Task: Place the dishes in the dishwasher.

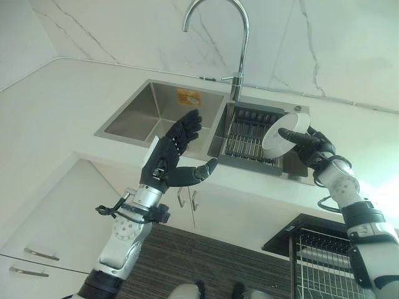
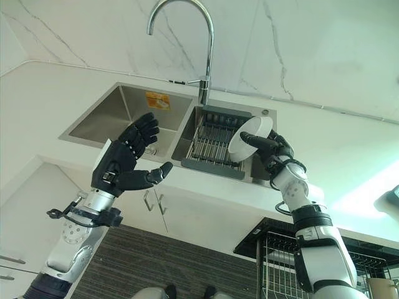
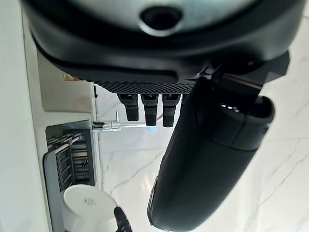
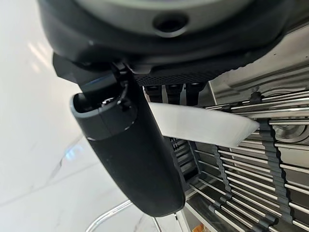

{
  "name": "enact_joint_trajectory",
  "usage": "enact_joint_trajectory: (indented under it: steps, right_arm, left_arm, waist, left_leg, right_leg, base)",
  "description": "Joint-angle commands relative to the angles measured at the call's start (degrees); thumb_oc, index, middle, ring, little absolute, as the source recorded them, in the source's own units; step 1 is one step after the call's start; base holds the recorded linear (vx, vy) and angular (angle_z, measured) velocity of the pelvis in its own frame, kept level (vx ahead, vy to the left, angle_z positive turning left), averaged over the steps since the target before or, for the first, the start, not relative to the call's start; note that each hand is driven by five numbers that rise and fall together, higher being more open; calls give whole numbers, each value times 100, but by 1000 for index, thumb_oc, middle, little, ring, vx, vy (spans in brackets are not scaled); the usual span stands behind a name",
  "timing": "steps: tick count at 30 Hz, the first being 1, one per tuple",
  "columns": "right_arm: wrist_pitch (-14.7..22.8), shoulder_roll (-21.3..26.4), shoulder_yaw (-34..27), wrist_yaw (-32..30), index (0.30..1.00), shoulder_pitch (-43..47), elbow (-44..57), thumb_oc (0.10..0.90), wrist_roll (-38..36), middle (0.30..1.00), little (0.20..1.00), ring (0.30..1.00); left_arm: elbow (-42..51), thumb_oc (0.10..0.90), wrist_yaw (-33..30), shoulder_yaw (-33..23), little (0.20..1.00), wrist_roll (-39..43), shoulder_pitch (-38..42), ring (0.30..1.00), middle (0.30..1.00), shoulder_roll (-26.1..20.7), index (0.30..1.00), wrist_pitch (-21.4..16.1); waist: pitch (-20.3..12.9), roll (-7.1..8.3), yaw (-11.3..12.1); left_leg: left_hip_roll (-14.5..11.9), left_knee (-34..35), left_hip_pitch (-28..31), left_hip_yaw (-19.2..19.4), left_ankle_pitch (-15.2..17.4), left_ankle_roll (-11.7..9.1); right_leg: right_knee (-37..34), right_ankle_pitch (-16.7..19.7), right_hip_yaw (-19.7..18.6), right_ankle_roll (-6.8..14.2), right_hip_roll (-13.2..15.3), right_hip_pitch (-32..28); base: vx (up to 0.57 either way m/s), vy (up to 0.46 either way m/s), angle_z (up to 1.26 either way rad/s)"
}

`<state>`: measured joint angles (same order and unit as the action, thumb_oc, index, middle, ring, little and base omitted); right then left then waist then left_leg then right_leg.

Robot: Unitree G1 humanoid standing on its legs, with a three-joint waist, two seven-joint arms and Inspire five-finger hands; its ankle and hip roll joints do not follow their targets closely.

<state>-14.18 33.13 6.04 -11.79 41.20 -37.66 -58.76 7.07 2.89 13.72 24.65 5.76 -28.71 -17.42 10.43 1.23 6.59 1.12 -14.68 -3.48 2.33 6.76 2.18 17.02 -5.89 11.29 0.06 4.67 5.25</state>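
My right hand (image 1: 313, 148) is open around a round white dish (image 1: 284, 133) tilted on edge over the right end of the wire dish rack (image 1: 244, 136) in the sink's right basin. The thumb lies across the dish's face and the fingers are behind it. In the right wrist view the dish (image 4: 203, 126) is between the open thumb (image 4: 130, 150) and fingers, with the rack's bars (image 4: 241, 169) just beyond. My left hand (image 1: 167, 157) hovers open in front of the left basin (image 1: 146, 112), fingers spread, holding nothing.
A tall curved faucet (image 1: 239, 37) rises behind the sink between the two basins. A pulled-out wire dishwasher basket (image 1: 324, 258) sits low at the right, below the white counter (image 1: 56, 112). Cabinet doors with handles (image 1: 186, 199) are under the sink.
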Motion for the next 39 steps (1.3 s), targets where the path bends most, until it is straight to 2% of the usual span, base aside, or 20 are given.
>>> enact_joint_trajectory:
  steps: [1,7,12,13,14,15,22,23,24,26,28,33,39]
  right_arm:
    - [511,473,-90,165,900,735,31,800,-196,900,900,900]
    - [572,475,-74,157,900,901,-109,800,-383,900,900,900]
    - [465,464,-27,169,900,1040,-318,800,-491,900,900,900]
    - [434,475,-1,184,764,1105,-426,709,-538,764,764,764]
    - [443,478,3,171,585,1127,-475,590,-523,585,585,585]
    - [529,467,28,129,300,1174,-619,400,-505,300,300,300]
    - [457,433,113,131,300,1367,-1036,400,-565,300,300,300]
    - [376,397,83,294,300,1586,-1608,400,-1062,300,300,300]
    - [261,346,21,412,300,1630,-1765,400,-1455,300,300,300]
    - [206,294,-119,457,300,1617,-2022,400,-1670,300,300,300]
    - [293,291,-163,563,300,1580,-2181,400,-1598,300,300,300]
    - [408,259,-265,1026,300,1505,-2337,400,-1968,300,300,300]
    - [809,324,-262,1475,300,1281,-1821,400,-2103,300,300,300]
  left_arm:
    - [516,800,-29,35,900,288,503,900,900,-294,900,-424]
    - [498,800,-7,89,900,333,532,900,900,-310,900,-429]
    - [482,800,-43,120,900,352,582,900,900,-314,900,-380]
    - [464,800,-46,135,900,367,592,900,900,-319,900,-388]
    - [459,800,-43,139,900,376,594,900,900,-323,900,-390]
    - [441,800,-38,159,900,408,609,900,900,-330,900,-398]
    - [390,800,-20,267,900,396,684,900,900,-343,900,-379]
    - [324,800,-24,312,900,476,740,900,900,-342,900,-338]
    - [308,800,-20,329,900,507,761,900,900,-343,900,-318]
    - [269,800,27,341,900,569,777,900,900,-363,900,-316]
    - [283,800,43,355,900,609,748,900,900,-398,900,-320]
    - [265,800,92,357,900,658,691,900,900,-420,900,-265]
    - [317,800,294,243,900,721,447,900,900,-487,900,-244]
  waist:
    - [-461,134,82]
    - [-476,127,119]
    - [-502,123,137]
    - [-511,124,149]
    - [-516,122,156]
    - [-528,118,175]
    - [-539,109,239]
    - [-572,80,301]
    - [-577,66,317]
    - [-589,46,349]
    - [-601,36,376]
    - [-608,20,423]
    - [-598,21,417]
  left_leg:
    - [-46,-251,120,-19,741,-115]
    - [-44,-251,110,-41,737,-128]
    - [-41,-251,105,-56,735,-140]
    - [-44,-251,102,-58,731,-144]
    - [-44,-251,102,-61,731,-145]
    - [-44,-251,97,-70,729,-150]
    - [-36,-251,90,-98,727,-158]
    - [-34,-251,116,-102,722,-167]
    - [-32,-251,124,-106,723,-165]
    - [-35,-251,130,-117,724,-166]
    - [-39,-251,136,-128,721,-168]
    - [-49,-251,141,-148,708,-181]
    - [-73,-251,143,-157,682,-216]
  right_leg:
    - [16,-434,13,263,99,-324]
    - [16,-442,47,262,107,-326]
    - [16,-449,57,260,108,-324]
    - [16,-452,65,258,112,-324]
    - [16,-454,69,257,114,-324]
    - [16,-460,79,255,118,-325]
    - [16,-458,131,258,139,-326]
    - [16,-469,177,258,151,-357]
    - [16,-471,183,257,152,-363]
    - [16,-485,209,254,157,-379]
    - [16,-489,224,252,155,-387]
    - [16,-498,268,247,167,-410]
    - [16,-512,315,228,163,-423]
  base:
    - [0,0,0]
    - [0,0,0]
    - [-17,3,2]
    - [0,0,0]
    - [-41,8,2]
    - [-66,7,2]
    - [-29,3,1]
    - [-49,21,2]
    - [-19,21,3]
    - [2,4,4]
    - [11,0,4]
    - [14,-10,7]
    - [19,-45,6]
